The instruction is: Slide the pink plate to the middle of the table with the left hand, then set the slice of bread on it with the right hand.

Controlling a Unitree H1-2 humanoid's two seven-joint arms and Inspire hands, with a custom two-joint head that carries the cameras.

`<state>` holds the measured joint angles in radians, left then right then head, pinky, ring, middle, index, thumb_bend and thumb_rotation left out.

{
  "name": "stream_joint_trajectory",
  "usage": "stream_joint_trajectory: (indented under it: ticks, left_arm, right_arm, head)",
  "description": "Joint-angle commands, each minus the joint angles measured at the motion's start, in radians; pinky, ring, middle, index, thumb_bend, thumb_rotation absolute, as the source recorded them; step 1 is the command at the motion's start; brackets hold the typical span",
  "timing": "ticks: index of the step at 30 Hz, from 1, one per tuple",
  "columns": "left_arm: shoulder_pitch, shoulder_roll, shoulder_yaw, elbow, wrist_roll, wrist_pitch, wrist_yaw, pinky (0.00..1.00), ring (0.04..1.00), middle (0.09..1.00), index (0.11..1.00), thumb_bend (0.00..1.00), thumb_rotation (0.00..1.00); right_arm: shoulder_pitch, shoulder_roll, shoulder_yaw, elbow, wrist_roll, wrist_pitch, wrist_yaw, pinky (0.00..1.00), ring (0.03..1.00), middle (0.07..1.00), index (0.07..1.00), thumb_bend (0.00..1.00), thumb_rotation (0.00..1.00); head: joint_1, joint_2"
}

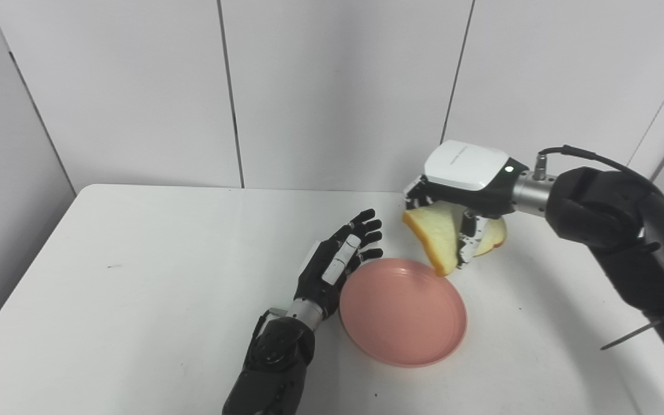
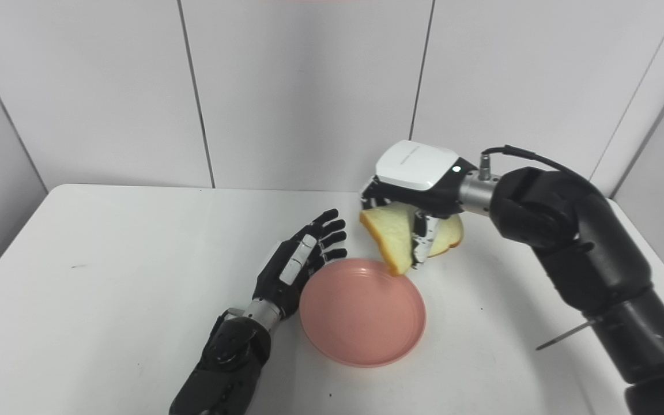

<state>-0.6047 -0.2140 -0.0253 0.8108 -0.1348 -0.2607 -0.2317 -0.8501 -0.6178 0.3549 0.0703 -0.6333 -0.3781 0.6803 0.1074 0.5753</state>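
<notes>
Left eye view, pink plate (image 1: 403,314) bare, right hand (image 1: 463,190) gripping bread slice (image 1: 433,230)

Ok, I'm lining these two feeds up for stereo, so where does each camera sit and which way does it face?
Left eye view: on the head, looking down at the table; both arms enter from below.
Right eye view: beside it, same downward aim, scene shifted left.
Shared: pink plate, open left hand beside it, right hand holding the bread.

The right hand (image 2: 418,199) is gripping the slice of bread (image 2: 392,233), tilted, above the pink plate's (image 2: 362,314) far rim. The left hand (image 2: 300,259) is resting, fingers spread, against the plate's left side on the table (image 2: 107,276).
</notes>
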Motion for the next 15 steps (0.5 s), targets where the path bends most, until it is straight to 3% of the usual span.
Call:
stream_joint_trajectory:
  ticks: [1,11,15]
  left_arm:
    - [0.072,-0.006,0.008,0.035,-0.012,-0.005,0.003,0.77,0.866,0.861,0.825,0.88,0.73]
    - [0.076,0.012,0.030,0.012,-0.018,0.014,0.005,0.76,0.861,0.857,0.836,0.91,0.74]
    - [0.078,0.019,0.035,-0.002,-0.022,0.026,-0.001,0.77,0.870,0.868,0.839,0.91,0.75]
  right_arm:
    - [-0.041,0.002,0.001,-0.020,-0.003,0.008,-0.003,0.30,0.382,0.471,0.494,0.53,0.00]
    - [-0.005,0.047,0.037,-0.015,-0.014,0.018,0.015,0.30,0.390,0.480,0.488,0.53,0.00]
    - [0.020,0.054,0.031,-0.041,-0.007,0.030,0.024,0.36,0.465,0.515,0.457,0.53,0.00]
  head:
    - [0.000,0.000]
    - [-0.003,0.004]
    - [-0.012,0.007]
